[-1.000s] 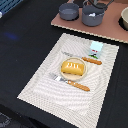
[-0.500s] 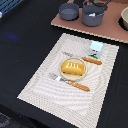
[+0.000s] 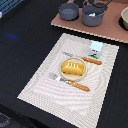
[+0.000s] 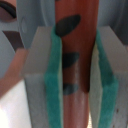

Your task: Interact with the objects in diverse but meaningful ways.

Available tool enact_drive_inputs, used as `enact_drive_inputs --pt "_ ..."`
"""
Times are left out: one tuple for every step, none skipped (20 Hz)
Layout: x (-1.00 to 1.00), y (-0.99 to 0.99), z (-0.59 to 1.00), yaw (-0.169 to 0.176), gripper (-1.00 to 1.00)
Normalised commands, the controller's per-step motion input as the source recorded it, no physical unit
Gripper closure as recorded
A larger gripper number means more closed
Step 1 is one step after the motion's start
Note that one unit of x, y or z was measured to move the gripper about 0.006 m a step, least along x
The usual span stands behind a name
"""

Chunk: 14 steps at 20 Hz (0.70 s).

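Note:
In the wrist view my gripper (image 4: 77, 75) is holding something. Its two green-padded fingers (image 4: 54, 80) stand apart, and only a red-brown object with dark spots shows between them. In the exterior view, a yellow bread-like block (image 3: 73, 67) lies on a small plate in the middle of the striped placemat (image 3: 45, 85). An orange-handled utensil (image 3: 92, 61) and a pale blue carton (image 3: 96, 48) sit just beyond it. A grey saucepan (image 3: 69, 11) and a grey pot (image 3: 93, 16) stand on a brown board (image 3: 112, 27) at the back. The white tube is out of view.
A fork with an orange handle (image 3: 72, 82) lies on the placemat in front of the bread. A small utensil (image 3: 66, 53) lies behind the plate. A pale bowl (image 3: 124, 17) stands at the board's end on the exterior view's right. The table around is dark.

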Motion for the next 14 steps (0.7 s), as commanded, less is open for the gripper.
enact_drive_inputs --pt "0.0 -0.08 -0.02 -0.023 1.0" --pt "0.0 -0.12 0.0 -0.024 1.0" --pt "0.0 -0.1 0.0 -0.023 1.0" --pt "0.0 -0.07 0.0 -0.018 1.0" --pt "0.0 -0.02 0.0 -0.007 1.0" --pt "0.0 0.0 0.0 -0.003 1.0" --pt "0.0 0.0 0.0 0.0 1.0" --pt "0.0 0.0 0.0 0.0 -1.0" --pt "0.0 0.0 0.0 0.0 -1.0" --pt "0.0 0.0 0.0 0.0 -1.0" --pt "0.0 0.0 0.0 0.0 -1.0" --pt "0.0 0.0 0.0 0.0 -1.0" --pt "0.0 0.0 0.0 -0.002 -1.0" --pt "0.0 0.0 0.0 -0.005 -1.0"
